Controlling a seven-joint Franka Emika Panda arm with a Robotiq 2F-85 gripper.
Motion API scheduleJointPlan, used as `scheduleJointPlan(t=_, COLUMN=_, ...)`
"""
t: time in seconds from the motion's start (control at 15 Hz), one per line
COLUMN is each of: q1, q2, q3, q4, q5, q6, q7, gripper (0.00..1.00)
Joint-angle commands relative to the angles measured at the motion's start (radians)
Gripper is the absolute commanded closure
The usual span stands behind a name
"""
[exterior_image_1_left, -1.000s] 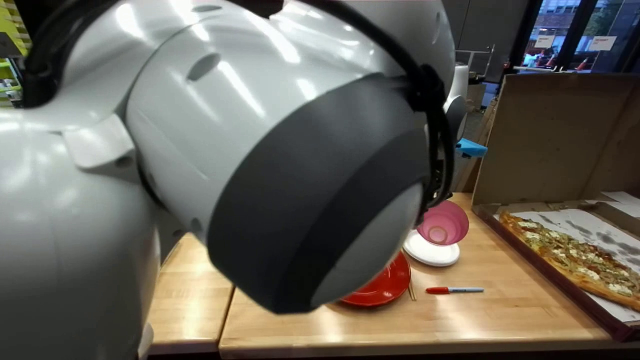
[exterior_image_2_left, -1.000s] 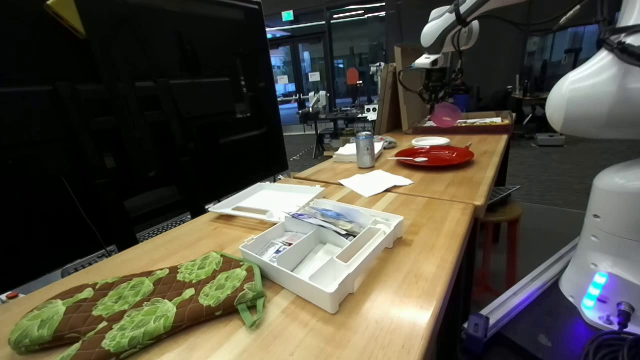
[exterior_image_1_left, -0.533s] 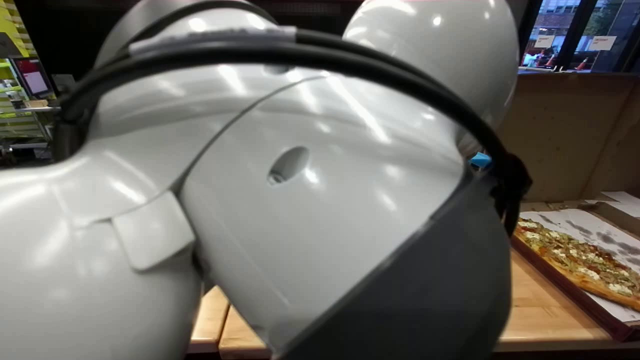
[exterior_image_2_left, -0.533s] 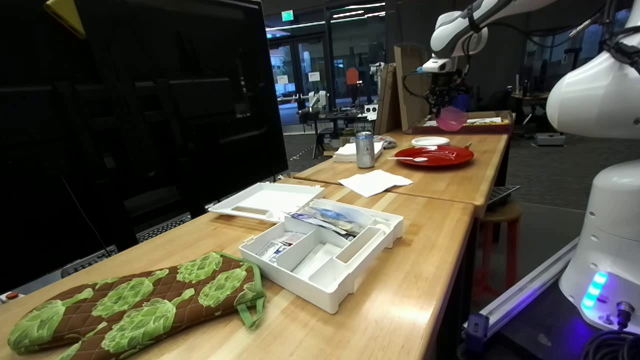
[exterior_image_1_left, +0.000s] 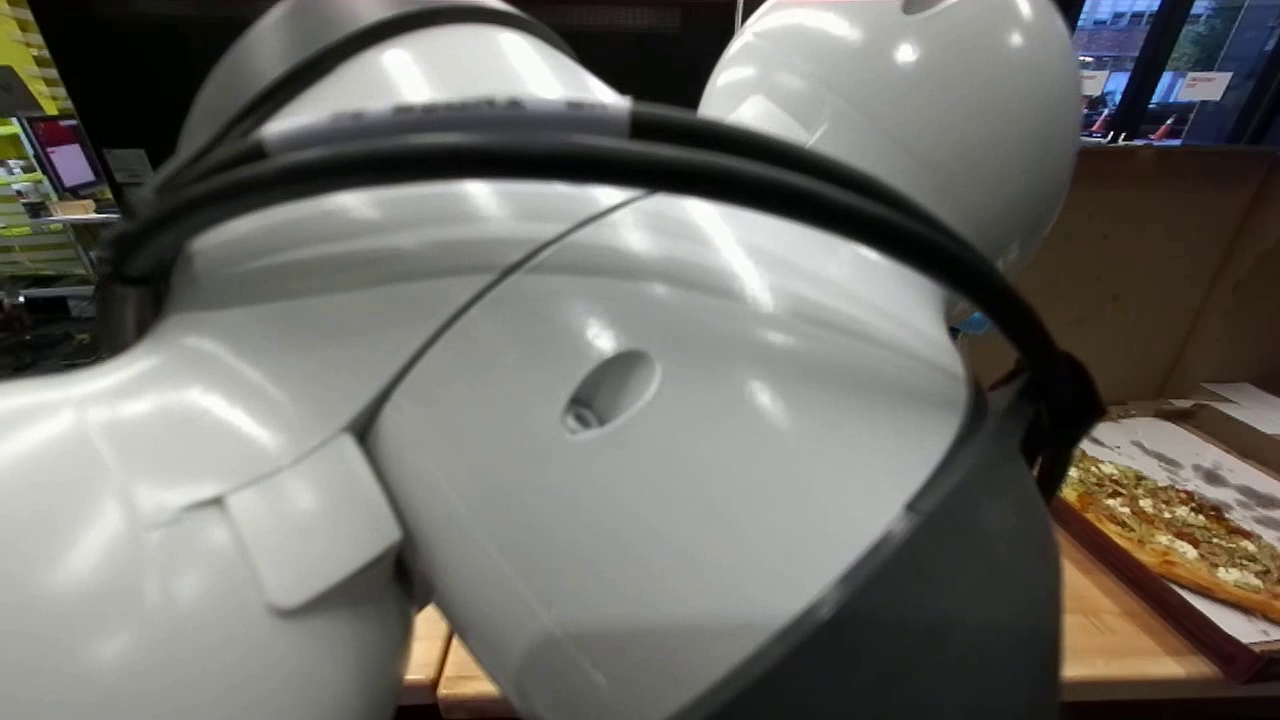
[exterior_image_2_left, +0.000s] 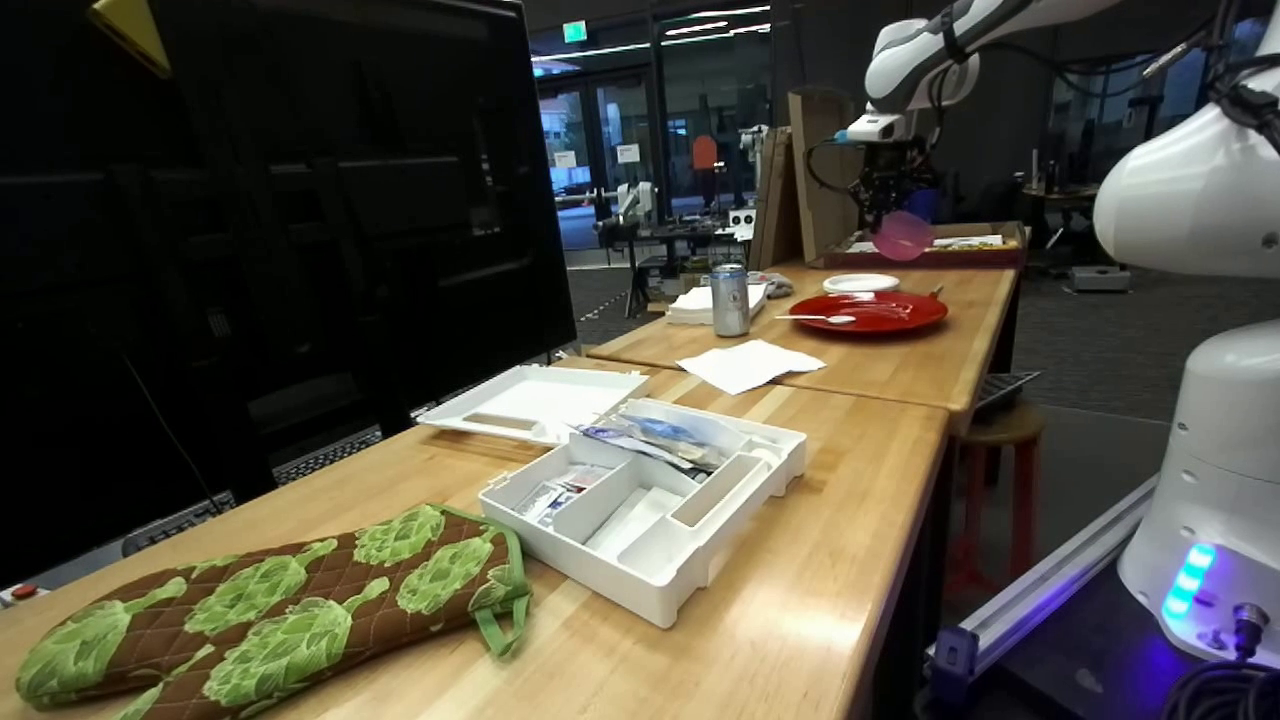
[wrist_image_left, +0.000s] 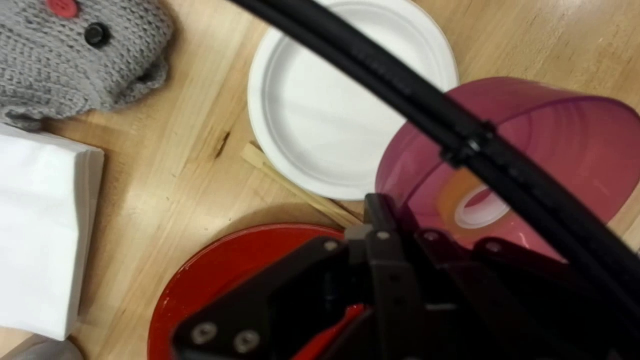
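Where the arm (exterior_image_1_left: 650, 480) fills an exterior view: it hides most of the worktop (exterior_image_1_left: 1110, 635), and a pizza (exterior_image_1_left: 1165, 522) lies in its open box (exterior_image_1_left: 1235, 660).
Cup (exterior_image_2_left: 905, 238): pink and tipped, it hangs up in the air from the pincer (exterior_image_2_left: 880, 213) in an exterior view.
Red plate (exterior_image_2_left: 890, 311): it sits on the worktop there, with a spoon (exterior_image_2_left: 841, 319) on it and a white plate (exterior_image_2_left: 862, 283) and a can (exterior_image_2_left: 731, 302) near.
Mitt (exterior_image_2_left: 290, 595): brown and green, it lies just beside a white case (exterior_image_2_left: 580, 562).
Cup side, in the wrist view: the pincer is clenched on it, and an orange and white ring (wrist_image_left: 464, 218) shows inside.
Chopsticks (wrist_image_left: 322, 204): next to the white plate.
Napkins (wrist_image_left: 37, 220): near a grey knit thing (wrist_image_left: 80, 60).
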Motion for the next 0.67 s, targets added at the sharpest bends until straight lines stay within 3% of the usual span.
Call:
scheduleJointPlan(t=0.0, q1=-0.04, q2=-0.019, q3=0.058, q4=-0.032, q5=-0.027, q6=0.002, q7=0.0, gripper=0.99)
scheduleJointPlan(t=0.6, q1=-0.024, q2=-0.041, q3=0.08, q4=-0.046, q5=-0.02, q6=-0.005, q7=0.0, gripper=0.99)
